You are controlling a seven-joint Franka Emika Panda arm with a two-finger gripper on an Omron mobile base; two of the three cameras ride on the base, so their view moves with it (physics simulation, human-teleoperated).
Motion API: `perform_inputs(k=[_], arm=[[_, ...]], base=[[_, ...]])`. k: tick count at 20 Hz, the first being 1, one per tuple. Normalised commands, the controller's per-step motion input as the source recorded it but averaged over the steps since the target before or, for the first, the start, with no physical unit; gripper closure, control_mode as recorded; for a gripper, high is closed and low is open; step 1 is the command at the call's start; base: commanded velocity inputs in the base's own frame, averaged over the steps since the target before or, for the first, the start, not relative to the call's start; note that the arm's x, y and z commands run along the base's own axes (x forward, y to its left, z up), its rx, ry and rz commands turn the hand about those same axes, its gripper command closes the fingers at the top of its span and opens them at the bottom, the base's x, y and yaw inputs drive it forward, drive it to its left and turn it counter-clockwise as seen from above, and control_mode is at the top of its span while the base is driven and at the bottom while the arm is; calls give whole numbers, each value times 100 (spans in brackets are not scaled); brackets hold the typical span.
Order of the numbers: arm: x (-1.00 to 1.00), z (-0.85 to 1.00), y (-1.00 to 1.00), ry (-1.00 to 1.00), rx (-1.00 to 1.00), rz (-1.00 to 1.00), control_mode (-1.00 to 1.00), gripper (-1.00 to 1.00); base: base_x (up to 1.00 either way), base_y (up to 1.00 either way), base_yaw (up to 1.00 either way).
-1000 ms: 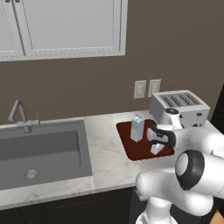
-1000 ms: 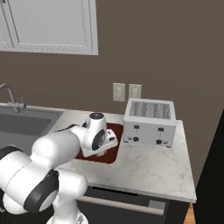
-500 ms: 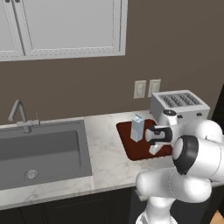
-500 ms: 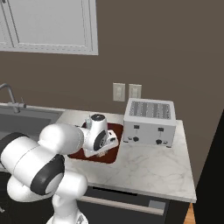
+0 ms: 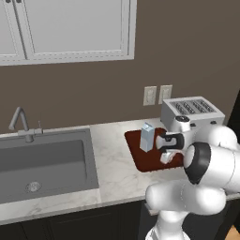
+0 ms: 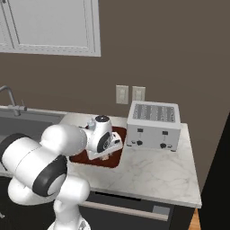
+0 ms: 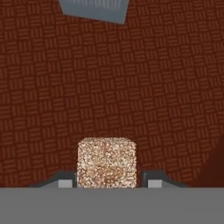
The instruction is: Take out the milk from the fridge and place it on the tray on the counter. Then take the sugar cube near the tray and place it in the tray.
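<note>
Elbow swung higher since before, tool (image 7: 107, 183) open around sugar cube (image 7: 106, 162) over tray (image 7: 166, 87) (milk (image 5: 147, 137) beside)

Tray (image 7: 166, 87): dark red-brown, basket-weave pattern seen across the hand view. Sugar cube (image 7: 106, 162), lower centre: beige-white, speckled brown. Milk (image 5: 147, 137): pale grey-blue carton. Surface (image 5: 112, 159): white-grey marbling. Sink (image 5: 42, 164), left of frame: flat grey. Toaster (image 6: 154, 125): silver-grey, dark knobs. Wall (image 6: 179, 54): brown-grey; cabinet doors (image 5: 70, 28), upper left, white.
</note>
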Motion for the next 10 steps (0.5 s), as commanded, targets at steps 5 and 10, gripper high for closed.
perform_inputs(k=[5,10], arm=[[-11,54,0,-10,0,-4,-100,-100],[-34,87,3,-19,-2,-8,-100,-100]], base=[[0,0,0],[0,0,0]])
